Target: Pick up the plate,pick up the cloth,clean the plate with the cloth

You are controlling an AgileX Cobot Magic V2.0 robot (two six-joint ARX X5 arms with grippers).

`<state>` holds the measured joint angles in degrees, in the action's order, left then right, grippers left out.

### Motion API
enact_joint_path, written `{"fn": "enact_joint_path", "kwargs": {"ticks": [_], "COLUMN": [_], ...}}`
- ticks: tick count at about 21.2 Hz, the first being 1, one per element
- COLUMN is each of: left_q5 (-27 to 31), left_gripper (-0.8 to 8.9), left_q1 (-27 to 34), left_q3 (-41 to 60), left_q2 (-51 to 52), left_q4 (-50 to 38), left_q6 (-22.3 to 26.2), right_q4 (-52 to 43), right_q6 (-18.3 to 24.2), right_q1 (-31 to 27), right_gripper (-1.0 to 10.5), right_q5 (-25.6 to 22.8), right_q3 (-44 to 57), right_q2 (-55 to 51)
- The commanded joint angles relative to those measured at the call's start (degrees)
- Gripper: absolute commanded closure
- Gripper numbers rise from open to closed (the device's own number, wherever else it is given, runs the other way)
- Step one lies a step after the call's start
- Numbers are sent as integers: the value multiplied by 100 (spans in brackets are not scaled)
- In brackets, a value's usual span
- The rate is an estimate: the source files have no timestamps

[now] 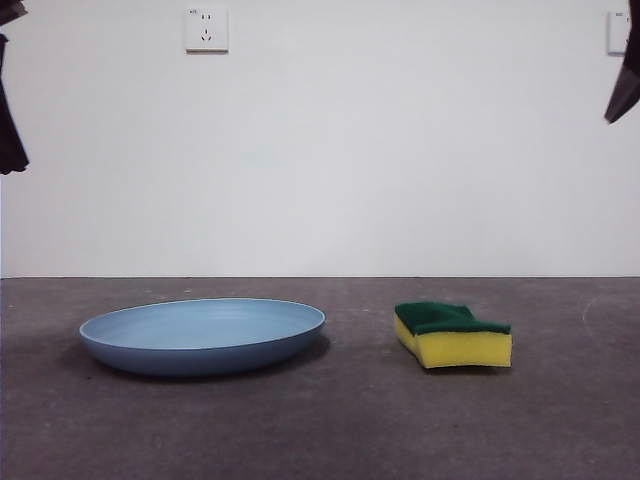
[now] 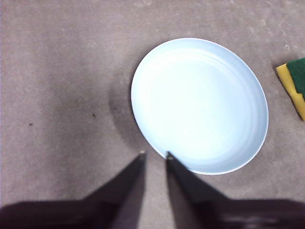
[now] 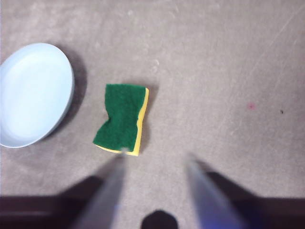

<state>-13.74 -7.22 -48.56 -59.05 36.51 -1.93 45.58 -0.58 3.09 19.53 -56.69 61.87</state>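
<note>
The light-blue plate lies flat on the grey table at the left. The cloth, a yellow sponge with a green scouring top, lies to its right, apart from it. My left gripper hangs high above the table beside the plate's rim, empty, its jaws a narrow gap apart. My right gripper is partly open and empty, high above the table near the sponge. The plate also shows in the right wrist view, and the sponge's edge in the left wrist view.
Both arms show only as black tips at the top corners of the front view, left and right. A white wall with a socket stands behind the table.
</note>
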Motion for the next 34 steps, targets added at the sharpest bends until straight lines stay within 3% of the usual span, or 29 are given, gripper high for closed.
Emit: {"fn": "enact_joint_path", "kwargs": {"ticks": [1, 6, 17, 25, 30, 34], "left_q5": [-7, -35, -35, -31, -22, -4], "left_gripper": [436, 441, 441, 447, 803, 822], "left_q1": [20, 20, 4, -164, -348, -374], "left_q3": [4, -70, -1169, -1224, -1224, -1224], "left_q2": [-2, -511, -3679, -4264, -4269, -4269], "left_q4": [-286, -734, -1169, -1305, -1307, -1290], "left_q6": [-33, -278, -262, -278, -212, -96], "right_q4": [-7, -7, -2, -7, -9, -33], "right_q6": [44, -20, -151, -151, -240, -240], "right_q1": [2, 9, 9, 9, 9, 26], "right_gripper": [465, 469, 471, 474, 474, 475], "right_q5": [2, 9, 11, 9, 11, 72], "right_q3": [-17, -17, -17, -17, -17, -17], "right_q2": [13, 13, 11, 11, 11, 13]}}
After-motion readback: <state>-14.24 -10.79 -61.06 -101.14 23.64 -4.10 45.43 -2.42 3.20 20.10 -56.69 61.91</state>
